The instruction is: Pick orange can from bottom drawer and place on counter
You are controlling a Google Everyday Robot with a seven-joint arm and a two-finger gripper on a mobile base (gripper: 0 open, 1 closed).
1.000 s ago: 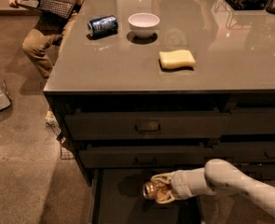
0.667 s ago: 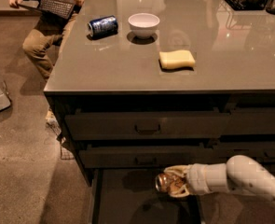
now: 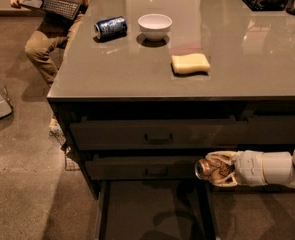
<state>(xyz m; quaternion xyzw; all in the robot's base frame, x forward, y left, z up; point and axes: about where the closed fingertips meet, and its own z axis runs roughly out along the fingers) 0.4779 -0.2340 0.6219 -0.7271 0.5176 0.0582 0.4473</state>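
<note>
claw: [image 3: 218, 169] at 3 o'clock low in view, arm comes in from the R edge; fingers wrapped round the orange can, holding it
orange can: [image 3: 206, 168] in the claw, in the air, out of the bottom drawer; sits in front of the mid drawer face, just above the drawer's R rail
can axis: lies level, 9–3 o'clock line; silver end faces 9, other end buried in the claw
bottom drawer: [image 3: 152, 211] pulled open, dark floor, nothing seen inside; lies at 7–8 o'clock from the can
worktop: [image 3: 137, 71] straight up at 12 o'clock from the can; front edge overhangs the two shut drawers between them
key relation: target surface is above and behind the can, so the can prob. has to come out toward the viewer, go up past the dark front edge, then in over the top
on worktop: yellow sponge [image 3: 190, 63] at approx 11–12 o'clock from the claw; white bowl [image 3: 155, 26] and dark blue can [image 3: 110, 27] further back at 11; wire rack at far R corner
free spot: bare patch R of the sponge, 12–1 o'clock from the claw, looks the nearest landing place
stage: pick looks done; place not yet done
risk: can end clipping the worktop edge on the way up; laid-flat can may roll once let go
</note>
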